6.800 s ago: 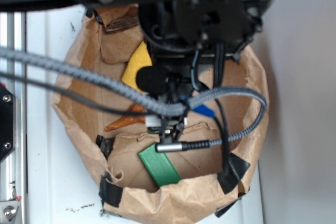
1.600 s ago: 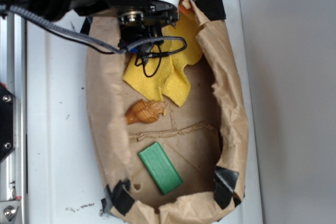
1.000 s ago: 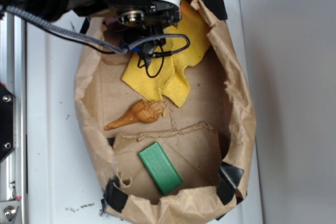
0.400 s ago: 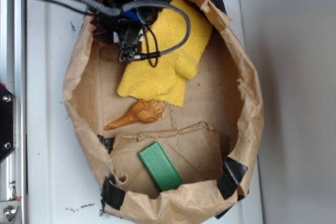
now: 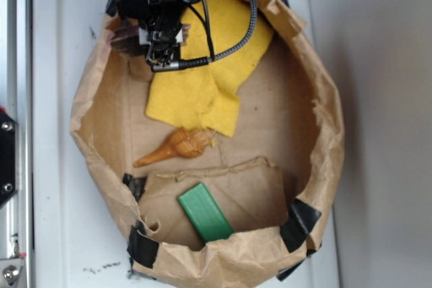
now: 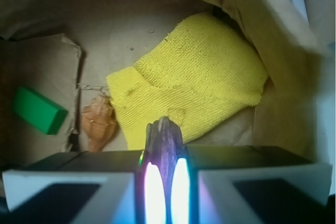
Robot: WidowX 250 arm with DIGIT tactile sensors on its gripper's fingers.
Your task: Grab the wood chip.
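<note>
The gripper [image 6: 164, 182] is clamped on the wood chip [image 6: 164, 139], a dark brown, rough-grained sliver with a ragged tip standing out beyond the two glowing fingers [image 6: 153, 192]. In the exterior view the chip [image 5: 125, 37] shows as a dark streak at the gripper's [image 5: 162, 38] left, over the upper left rim of the paper bag [image 5: 324, 133]. Beside it inside the bag lies the yellow cloth [image 5: 202, 72]; below the cloth sits the seashell [image 5: 179, 146], and lower still the green block [image 5: 204, 212]. Since the frame just before, the arm has drawn toward the bag's upper left edge, the bag mouth has spread wider, and more cloth is uncovered.
</note>
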